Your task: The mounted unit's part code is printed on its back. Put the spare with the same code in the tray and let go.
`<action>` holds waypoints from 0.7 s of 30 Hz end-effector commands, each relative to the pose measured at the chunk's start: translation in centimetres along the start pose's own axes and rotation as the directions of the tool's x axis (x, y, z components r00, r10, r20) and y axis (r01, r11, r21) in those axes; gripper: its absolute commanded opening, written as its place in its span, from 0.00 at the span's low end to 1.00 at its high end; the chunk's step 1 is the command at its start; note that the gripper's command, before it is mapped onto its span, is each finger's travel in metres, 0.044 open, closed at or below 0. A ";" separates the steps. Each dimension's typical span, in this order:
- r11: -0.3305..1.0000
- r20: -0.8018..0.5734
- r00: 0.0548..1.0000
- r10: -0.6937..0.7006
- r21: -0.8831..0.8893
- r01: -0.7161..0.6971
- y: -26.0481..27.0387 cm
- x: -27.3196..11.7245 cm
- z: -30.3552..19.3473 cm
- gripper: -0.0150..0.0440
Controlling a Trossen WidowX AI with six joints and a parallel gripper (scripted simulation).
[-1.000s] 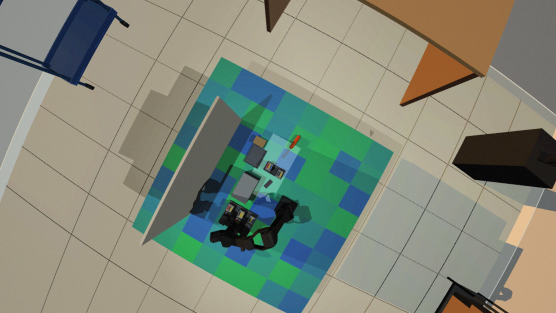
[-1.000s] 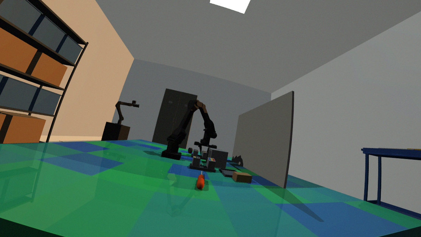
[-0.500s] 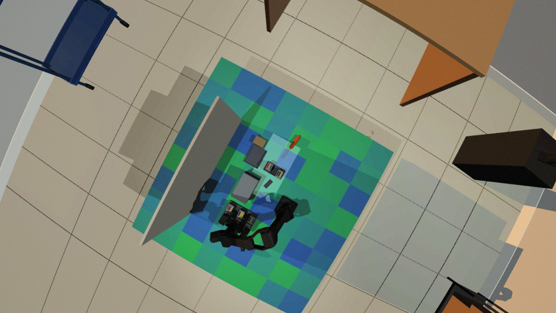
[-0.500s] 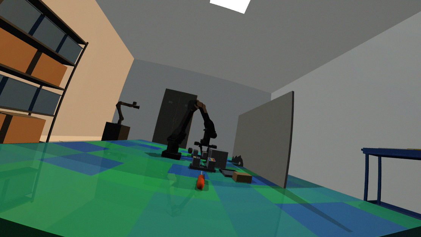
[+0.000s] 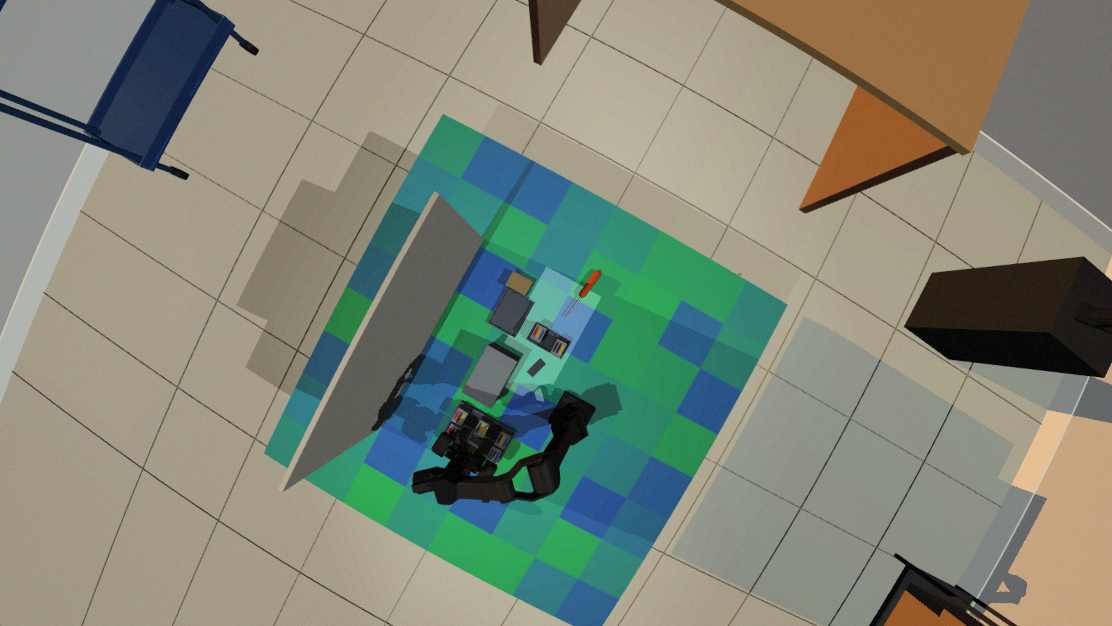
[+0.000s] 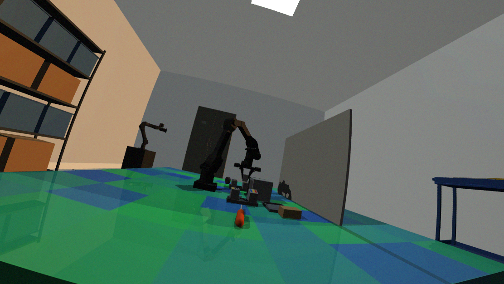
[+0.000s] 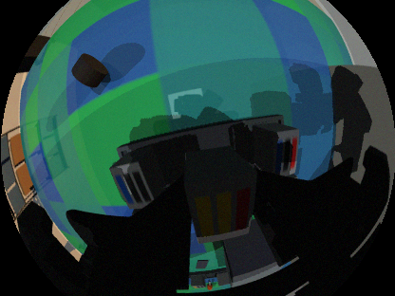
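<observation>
My gripper (image 5: 470,452) (image 6: 245,177) (image 7: 213,175) is shut on a grey block with two yellow stripes and one red stripe, held slightly above the dark spares rack (image 7: 214,134). Other spares stand at the rack's two ends: one with blue, black and pale stripes (image 7: 132,185), one with blue, black and red stripes (image 7: 286,153). The flat dark tray (image 5: 511,311) (image 6: 274,207) lies beyond the grey box. Two striped units (image 5: 538,333) (image 6: 252,195) stand on a small dark base; I cannot tell which is meant by the mounted unit, and no code is legible.
A large grey box (image 5: 493,374) (image 6: 261,189) (image 7: 252,251) stands between rack and tray. A tan block (image 5: 519,282) (image 6: 289,212) lies beside the tray. An orange-handled screwdriver (image 5: 591,283) (image 6: 239,217) lies near the base. A tall grey panel (image 5: 389,334) (image 6: 317,162) stands along one side.
</observation>
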State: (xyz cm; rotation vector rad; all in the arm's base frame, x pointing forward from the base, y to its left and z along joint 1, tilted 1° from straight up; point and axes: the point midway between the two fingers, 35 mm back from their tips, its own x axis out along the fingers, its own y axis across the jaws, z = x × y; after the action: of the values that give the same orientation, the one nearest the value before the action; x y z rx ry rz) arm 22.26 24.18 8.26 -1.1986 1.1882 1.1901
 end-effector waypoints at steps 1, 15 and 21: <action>1.000 0.013 1.000 -0.011 -0.005 0.011 0.0 -2.7 0.0 0.25; 1.000 0.017 1.000 -0.015 0.006 0.015 0.0 -5.9 0.1 0.25; 1.000 0.016 1.000 -0.013 0.000 0.013 0.3 -8.6 0.1 0.25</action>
State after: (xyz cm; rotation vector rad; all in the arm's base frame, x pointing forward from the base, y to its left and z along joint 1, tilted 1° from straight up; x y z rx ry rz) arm 21.89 24.12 15.32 -1.1996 1.1769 1.1922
